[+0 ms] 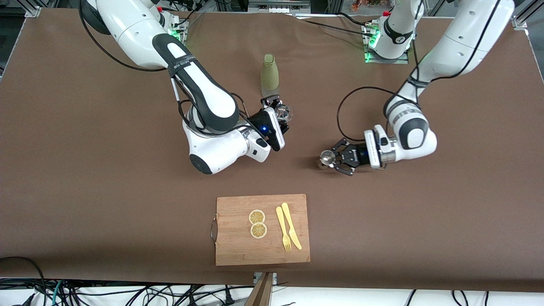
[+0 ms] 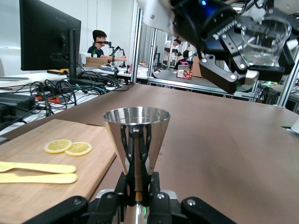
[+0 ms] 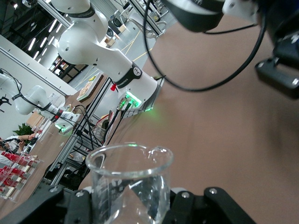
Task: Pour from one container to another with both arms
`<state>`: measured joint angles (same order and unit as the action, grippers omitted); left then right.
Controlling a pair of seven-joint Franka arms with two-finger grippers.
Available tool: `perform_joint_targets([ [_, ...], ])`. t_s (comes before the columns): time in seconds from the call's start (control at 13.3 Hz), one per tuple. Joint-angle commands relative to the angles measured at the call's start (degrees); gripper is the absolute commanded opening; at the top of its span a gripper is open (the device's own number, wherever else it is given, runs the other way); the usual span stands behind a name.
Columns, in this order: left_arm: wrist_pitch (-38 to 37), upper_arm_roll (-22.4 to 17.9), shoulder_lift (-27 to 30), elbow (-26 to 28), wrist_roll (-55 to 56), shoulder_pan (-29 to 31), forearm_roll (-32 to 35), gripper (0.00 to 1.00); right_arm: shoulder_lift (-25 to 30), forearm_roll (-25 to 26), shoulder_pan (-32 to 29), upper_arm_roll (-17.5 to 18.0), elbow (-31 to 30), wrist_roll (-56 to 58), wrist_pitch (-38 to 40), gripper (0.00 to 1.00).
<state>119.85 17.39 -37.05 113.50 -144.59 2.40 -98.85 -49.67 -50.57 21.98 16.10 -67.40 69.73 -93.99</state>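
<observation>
The right gripper [image 1: 278, 111] holds a clear glass beaker [image 1: 283, 113] in the air, over the brown table [image 1: 85, 170] just beside a green bottle [image 1: 269, 75]. In the right wrist view its fingers [image 3: 187, 203] close around the beaker's [image 3: 131, 186] lower part. On the edge of the table nearest the front camera lies a wooden cutting board [image 1: 238, 250] with 2 lemon slices [image 1: 257, 223], a yellow fork [image 1: 283, 228] and a yellow knife [image 1: 291, 225]. The left gripper [image 1: 335, 158] grips a steel jigger [image 1: 326, 157] by its narrow waist; the jigger [image 2: 136, 140] stands upright, its foot hidden by the gripper.
</observation>
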Motion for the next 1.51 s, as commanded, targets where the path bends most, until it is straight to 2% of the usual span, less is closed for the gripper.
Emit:
perform_joint_targets([
  [0.0,1.61,-1.30,3.12,5.75,-7.09,-5.01,-8.52,0.00,0.71,0.92,-0.09,-0.28,0.43,-1.87,0.21,0.00],
  [0.15,1.35,-4.55,4.09,8.48,-11.92,-10.37,-14.85,0.00,0.63,0.91,-0.27,-0.37,0.43,-3.71,-0.05,0.00],
  [0.23,1.35,-4.91,4.70,9.97,-14.21,-11.70,-17.92,0.00,0.63,0.83,-0.35,-0.63,0.43,-4.24,-0.05,0.00],
  [0.53,0.82,-4.82,7.16,14.90,-20.64,-15.83,-26.02,0.00,0.45,0.74,-0.09,-1.16,1.12,-7.93,-0.57,0.00],
  [0.83,0.73,-4.91,8.05,15.96,-21.09,-20.14,-31.21,0.00,0.10,0.91,0.26,-1.16,1.83,-10.93,-1.20,0.00],
  [1.06,0.73,-5.53,9.19,16.58,-21.00,-20.24,-31.23,0.00,0.18,3.98,0.35,-1.07,1.57,-11.10,-0.32,0.00],
  [1.43,0.21,-5.79,10.07,16.67,-20.91,-19.98,-31.31,0.00,0.19,4.78,0.61,-1.07,1.57,-14.44,4.16,0.00],
])
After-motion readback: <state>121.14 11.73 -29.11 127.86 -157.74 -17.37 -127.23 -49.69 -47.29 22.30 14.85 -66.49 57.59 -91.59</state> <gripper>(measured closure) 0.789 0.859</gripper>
